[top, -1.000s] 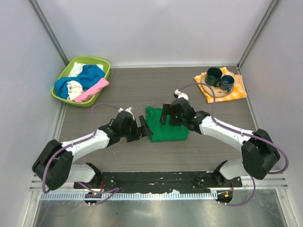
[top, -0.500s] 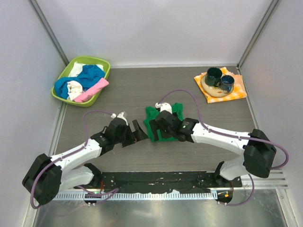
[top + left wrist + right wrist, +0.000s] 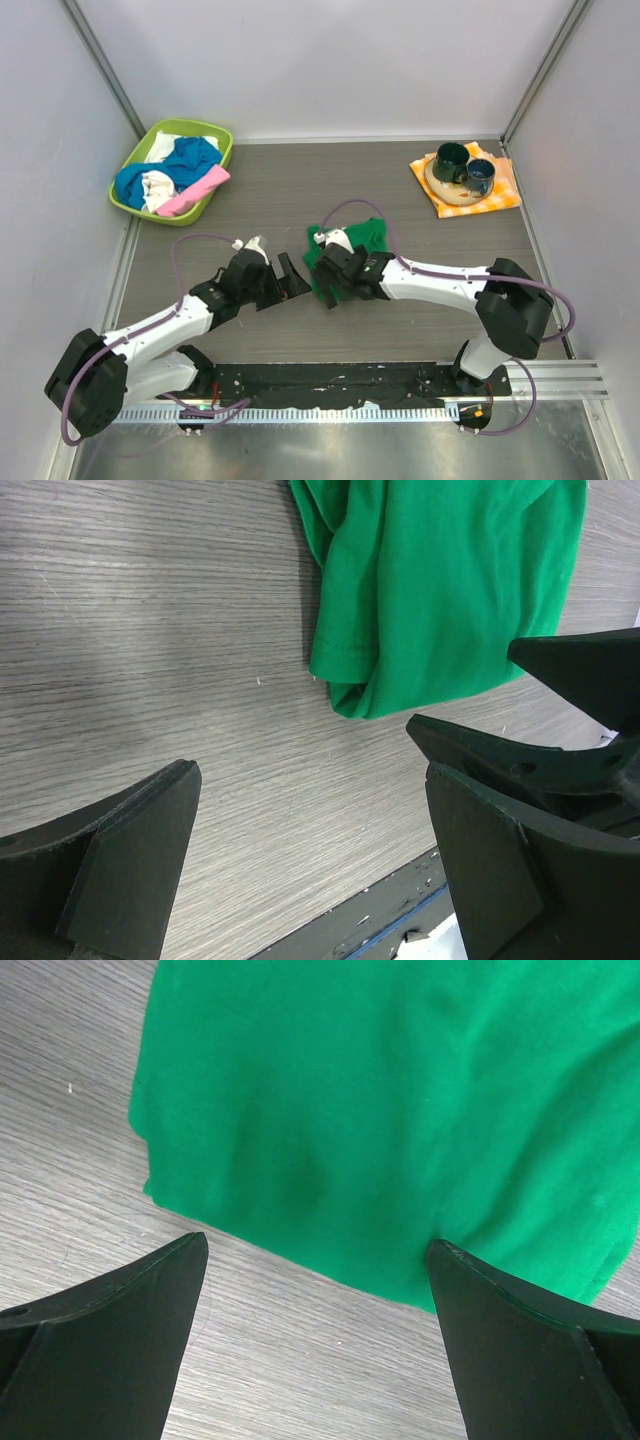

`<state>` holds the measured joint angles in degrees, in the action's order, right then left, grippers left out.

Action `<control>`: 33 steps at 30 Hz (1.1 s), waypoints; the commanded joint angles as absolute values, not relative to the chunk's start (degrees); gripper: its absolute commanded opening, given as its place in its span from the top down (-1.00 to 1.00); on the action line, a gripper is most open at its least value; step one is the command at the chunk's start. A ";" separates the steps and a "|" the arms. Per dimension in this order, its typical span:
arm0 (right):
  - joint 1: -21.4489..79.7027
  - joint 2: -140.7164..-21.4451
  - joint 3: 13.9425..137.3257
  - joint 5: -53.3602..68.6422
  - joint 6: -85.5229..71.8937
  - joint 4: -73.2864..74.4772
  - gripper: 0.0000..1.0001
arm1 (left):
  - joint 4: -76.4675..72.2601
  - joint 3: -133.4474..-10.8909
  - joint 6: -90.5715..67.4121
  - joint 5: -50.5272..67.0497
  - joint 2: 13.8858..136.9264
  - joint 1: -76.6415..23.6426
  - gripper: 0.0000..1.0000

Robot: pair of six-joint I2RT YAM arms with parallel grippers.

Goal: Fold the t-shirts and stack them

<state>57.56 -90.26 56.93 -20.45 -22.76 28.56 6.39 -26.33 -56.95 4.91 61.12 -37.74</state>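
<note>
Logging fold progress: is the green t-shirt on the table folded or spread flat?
Folded, loosely: the green t-shirt lies as a compact bundle, its hemmed edge doubled over another layer in the left wrist view. Rumpled, not neat.

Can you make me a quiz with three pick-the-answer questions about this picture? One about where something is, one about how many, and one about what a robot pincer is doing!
1. Where does the green t-shirt lie?
A) on a shelf
B) on the table, between the two arms
C) in a drawer

2. How many mugs stand on the plate on the checkered cloth?
A) four
B) one
C) two

3. How is the right pincer?
A) open, over the green t-shirt
B) shut on a spoon
C) shut on a sock

Answers:
1 B: the top view shows it on the wood-grain table, in the middle.
2 C: two dark mugs stand side by side there.
3 A: its wrist view shows both fingers wide apart, with green cloth below them.
</note>
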 commanded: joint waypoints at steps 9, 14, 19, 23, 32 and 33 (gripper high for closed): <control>58.62 -96.23 59.76 -20.92 -18.81 22.86 -0.94 | 6.06 -27.16 -55.55 4.39 63.28 -37.00 -0.99; 58.45 -99.49 59.68 -21.45 -17.58 21.01 -0.94 | 5.89 -27.68 -55.28 4.66 64.42 -36.91 -0.99; 58.36 -102.39 58.98 -19.69 -17.84 19.43 -0.86 | 6.86 -28.13 -54.76 4.40 64.34 -36.65 -0.99; 58.10 -102.66 56.96 -18.11 -18.72 17.93 -0.52 | 6.77 -27.77 -54.67 4.48 64.07 -36.48 -0.99; 57.57 -101.87 52.74 -17.93 -20.57 16.70 0.10 | 5.10 -27.51 -55.02 4.57 65.65 -36.30 -1.00; 57.57 -101.78 52.39 -17.93 -20.74 16.70 0.26 | 5.10 -27.51 -55.02 4.57 65.83 -36.30 -1.00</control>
